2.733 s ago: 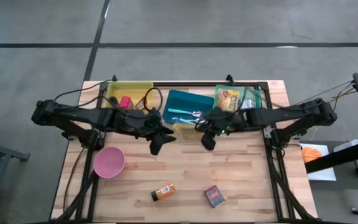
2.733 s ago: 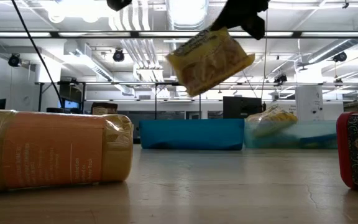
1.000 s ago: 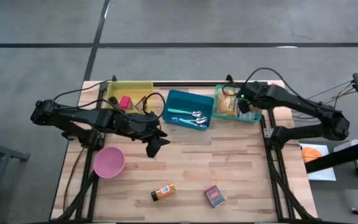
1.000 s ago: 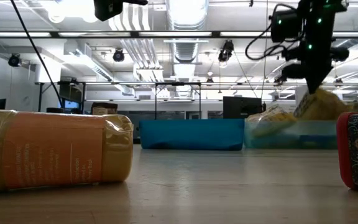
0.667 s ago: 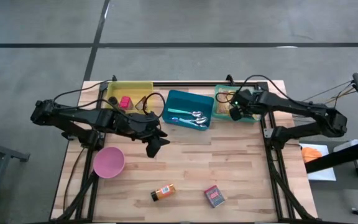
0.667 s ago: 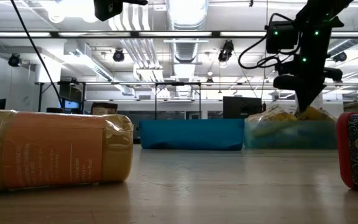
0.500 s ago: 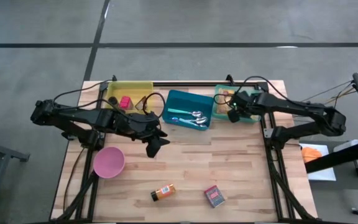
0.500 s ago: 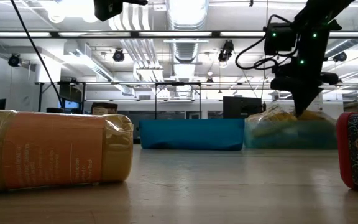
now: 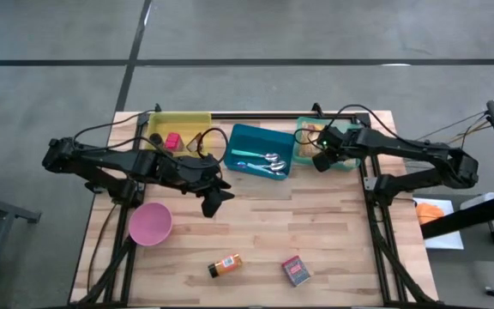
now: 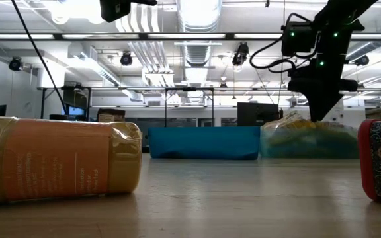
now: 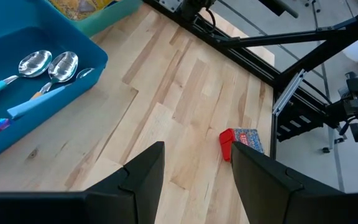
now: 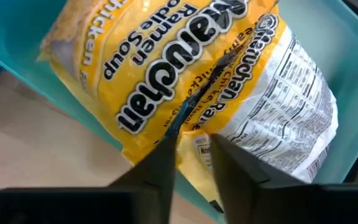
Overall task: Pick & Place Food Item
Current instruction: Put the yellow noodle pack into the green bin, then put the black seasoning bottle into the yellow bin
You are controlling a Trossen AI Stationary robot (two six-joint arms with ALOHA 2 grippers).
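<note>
Two yellow ramen packets (image 12: 166, 68) lie in the teal bin (image 9: 352, 163) at the table's far right; one shows its nutrition label (image 12: 284, 106). My right gripper (image 12: 193, 149) points steeply down into that bin (image 10: 319, 118), its fingers a little apart over the top packet's crimped seam. My left gripper (image 9: 213, 202) hangs open above the bare wood left of centre (image 11: 197, 168), with nothing between its fingers. My right gripper stands with its fingertips (image 12: 166, 155) on either side of the top packet's seam (image 12: 194, 93), coming from above. I cannot tell whether they touch it. The packet lies on the other packet and leans on the bin's wall.
A blue bin with spoons (image 9: 262, 150) sits beside the teal one, and a yellow bin (image 9: 178, 129) stands far left. A pink bowl (image 9: 150, 223), an orange bottle (image 9: 225, 265) and a red box (image 9: 296, 270) lie on the near half of the table.
My right gripper has sunk into the teal bin, shifting toward the table's far and right side and tipping more steeply down. The ramen packet that hung below it above the bin now lies inside with the other packet.
</note>
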